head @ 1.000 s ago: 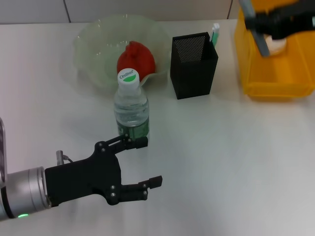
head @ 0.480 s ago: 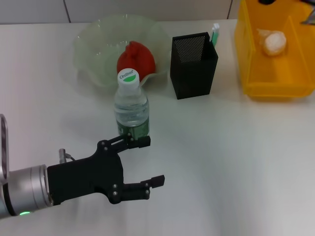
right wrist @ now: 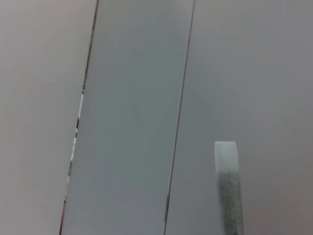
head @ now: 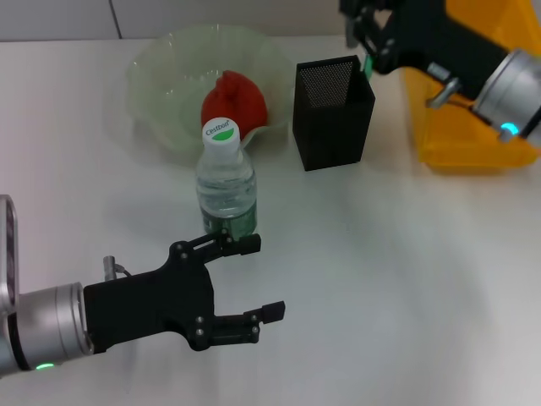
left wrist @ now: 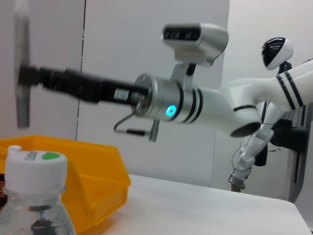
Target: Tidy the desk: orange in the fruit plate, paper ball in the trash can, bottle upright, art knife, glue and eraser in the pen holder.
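The water bottle (head: 226,182) stands upright in front of the green glass fruit plate (head: 165,80), which holds a red fruit (head: 232,100). It also shows in the left wrist view (left wrist: 34,196). My left gripper (head: 262,277) is open and empty, low, just in front of the bottle. My right gripper (head: 365,32) hangs over the far right corner of the black mesh pen holder (head: 332,114). It is shut on a thin grey art knife (left wrist: 22,68), which also shows in the right wrist view (right wrist: 227,188). The paper ball is hidden behind the right arm.
The yellow bin (head: 473,139) stands at the right, behind my right arm, and shows in the left wrist view (left wrist: 98,186). A green-and-white stick (head: 368,66) pokes out at the holder's far right corner. Bare white table lies in front of the holder.
My right arm has swung left from over the yellow bin to above the pen holder, carrying the grey knife. My left gripper has barely moved.
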Controlling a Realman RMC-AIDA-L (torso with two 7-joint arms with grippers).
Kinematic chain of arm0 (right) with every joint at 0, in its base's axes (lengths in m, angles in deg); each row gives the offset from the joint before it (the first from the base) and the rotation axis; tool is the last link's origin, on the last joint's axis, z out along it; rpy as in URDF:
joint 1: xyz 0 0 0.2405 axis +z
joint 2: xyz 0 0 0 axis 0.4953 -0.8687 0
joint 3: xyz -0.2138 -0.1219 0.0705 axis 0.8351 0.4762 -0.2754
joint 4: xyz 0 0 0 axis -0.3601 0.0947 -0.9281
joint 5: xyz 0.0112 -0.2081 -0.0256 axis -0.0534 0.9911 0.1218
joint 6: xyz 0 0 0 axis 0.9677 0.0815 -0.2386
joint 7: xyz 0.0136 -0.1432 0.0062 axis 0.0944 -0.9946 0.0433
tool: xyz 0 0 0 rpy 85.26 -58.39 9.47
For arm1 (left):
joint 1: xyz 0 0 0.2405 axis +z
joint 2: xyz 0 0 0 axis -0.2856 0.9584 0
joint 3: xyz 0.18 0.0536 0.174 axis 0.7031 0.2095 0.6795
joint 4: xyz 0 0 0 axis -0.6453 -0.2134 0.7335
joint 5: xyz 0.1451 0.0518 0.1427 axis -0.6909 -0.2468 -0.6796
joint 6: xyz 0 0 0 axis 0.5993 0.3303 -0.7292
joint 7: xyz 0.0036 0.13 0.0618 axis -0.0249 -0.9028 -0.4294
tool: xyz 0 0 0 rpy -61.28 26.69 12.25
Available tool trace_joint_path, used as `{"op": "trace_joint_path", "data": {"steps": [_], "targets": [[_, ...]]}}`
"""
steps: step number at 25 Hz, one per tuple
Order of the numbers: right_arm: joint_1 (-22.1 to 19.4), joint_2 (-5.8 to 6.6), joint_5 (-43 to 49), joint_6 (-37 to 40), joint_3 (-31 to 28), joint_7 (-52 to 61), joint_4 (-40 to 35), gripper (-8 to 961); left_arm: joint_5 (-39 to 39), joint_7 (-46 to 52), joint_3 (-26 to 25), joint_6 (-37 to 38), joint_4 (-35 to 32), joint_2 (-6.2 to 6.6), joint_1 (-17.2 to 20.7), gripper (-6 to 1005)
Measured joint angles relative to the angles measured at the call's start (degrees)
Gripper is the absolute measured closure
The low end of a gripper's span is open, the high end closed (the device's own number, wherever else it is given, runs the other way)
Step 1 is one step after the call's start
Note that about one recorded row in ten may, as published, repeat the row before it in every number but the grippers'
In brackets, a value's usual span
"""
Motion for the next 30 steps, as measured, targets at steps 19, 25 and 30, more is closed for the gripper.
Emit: {"op": "trace_joint_path", "data": {"steps": [19, 25, 30], "targets": [[2.3, -0.16, -1.2, 2.6, 0.0, -1.4, 7.8, 721, 0.0, -0.3, 0.0, -0.2, 0.0, -0.1, 0.2, 139], [-3.7, 0.12, -1.1, 12.5, -1.0, 2.1, 1.6, 495, 0.0, -0.3, -0.2, 0.1, 0.0, 0.04, 0.5, 139], [-14.8, 0.48, 8.4, 18.9, -2.5, 14.7, -11.1, 344, 0.0, -0.1, -0.1, 0.2, 0.0, 0.07, 0.0, 139]]}}
